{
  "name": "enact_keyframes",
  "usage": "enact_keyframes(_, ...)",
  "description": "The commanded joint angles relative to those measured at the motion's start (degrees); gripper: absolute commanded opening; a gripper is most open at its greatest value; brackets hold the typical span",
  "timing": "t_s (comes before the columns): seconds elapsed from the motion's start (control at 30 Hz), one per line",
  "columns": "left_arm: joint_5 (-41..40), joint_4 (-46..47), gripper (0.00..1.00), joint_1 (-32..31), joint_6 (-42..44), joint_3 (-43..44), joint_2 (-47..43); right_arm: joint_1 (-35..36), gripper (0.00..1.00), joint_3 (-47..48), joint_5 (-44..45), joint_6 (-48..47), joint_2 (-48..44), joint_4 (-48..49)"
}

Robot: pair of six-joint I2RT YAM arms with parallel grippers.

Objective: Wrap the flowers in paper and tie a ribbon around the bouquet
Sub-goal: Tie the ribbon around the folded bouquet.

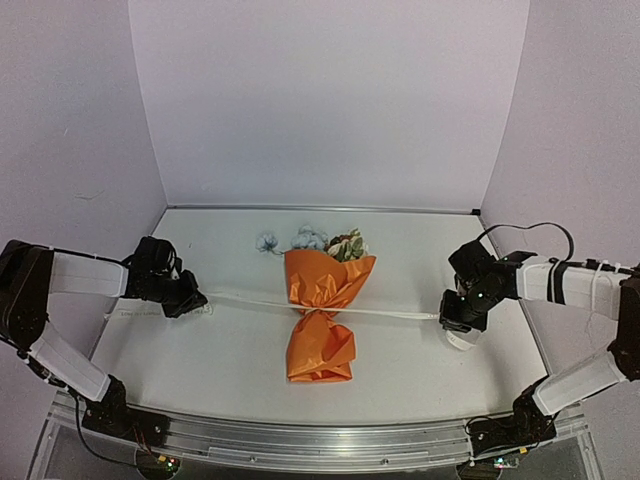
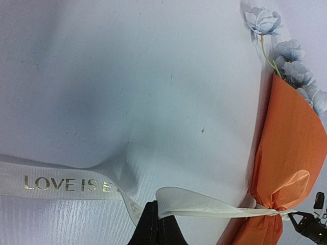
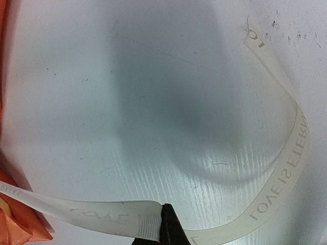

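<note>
The bouquet (image 1: 320, 315) lies in the middle of the table, a cone of orange paper (image 2: 291, 148) pinched at its waist. Pale blue, white and brown flowers (image 1: 325, 240) show at its far, wide end, and the blue blooms (image 2: 286, 51) also appear in the left wrist view. The white lettered ribbon (image 1: 400, 314) runs taut across the waist to both sides. My left gripper (image 1: 190, 300) is shut on the ribbon (image 2: 204, 206), with a lettered tail (image 2: 61, 182) trailing behind it. My right gripper (image 1: 455, 320) is shut on the ribbon (image 3: 102, 217), whose free end (image 3: 286, 173) curls on the table.
One blue bloom (image 1: 267, 242) pokes out to the left of the bunch. White walls close the table at the back and sides. A metal rail (image 1: 320, 440) runs along the near edge between the arm bases. A black cable (image 1: 540, 232) loops over the right arm.
</note>
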Motion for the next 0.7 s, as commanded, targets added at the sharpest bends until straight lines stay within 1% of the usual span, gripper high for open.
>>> enact_keyframes(0.0, -13.5, -4.0, 0.00, -3.5, 2.6, 5.5, -1.3, -0.3, 0.00, 4.6, 4.0, 2.4, -0.4, -12.4)
enact_keyframes(0.1, -16.0, -5.3, 0.00, -9.7, 3.4, 9.1, 0.9, 4.0, 0.00, 7.9, 5.2, 1.6, 1.8, -13.9)
enact_keyframes(0.2, -16.3, -5.6, 0.00, -10.9, 2.5, 10.2, 2.0, 6.0, 0.00, 9.8, 6.2, 1.3, 3.6, -14.9)
enact_keyframes(0.27, -19.5, -6.8, 0.00, -10.7, 2.1, 10.0, 1.6, 6.1, 0.00, 9.5, 7.7, 1.1, 3.7, -15.3)
enact_keyframes(0.33, -21.3, -9.3, 0.00, -8.5, 1.9, 9.4, 1.3, 5.2, 0.00, 8.6, 9.3, 0.7, 2.7, -16.3)
enact_keyframes(0.37, -20.5, -9.9, 0.00, -6.3, 1.7, 8.6, 1.2, 4.1, 0.00, 7.7, 9.4, 0.9, 2.0, -16.6)
enact_keyframes(0.43, -15.7, -8.7, 0.00, 0.3, 1.0, 5.4, 0.3, 0.0, 0.00, 4.6, 7.2, 2.4, 0.3, -16.6)
enact_keyframes(0.5, -14.0, -7.8, 0.00, 5.4, 1.2, 2.0, -0.9, -4.0, 0.00, 1.6, 5.7, 3.3, -1.7, -16.7)
enact_keyframes(0.57, -12.5, -7.4, 0.00, 8.3, 1.8, 0.5, -1.1, -6.9, 0.00, -1.3, 5.9, 3.2, -3.9, -16.7)
enact_keyframes(0.67, -10.1, -5.8, 0.00, 9.1, 2.2, -0.2, -0.7, -7.7, 0.00, -2.3, 5.6, 2.3, -5.3, -17.0)
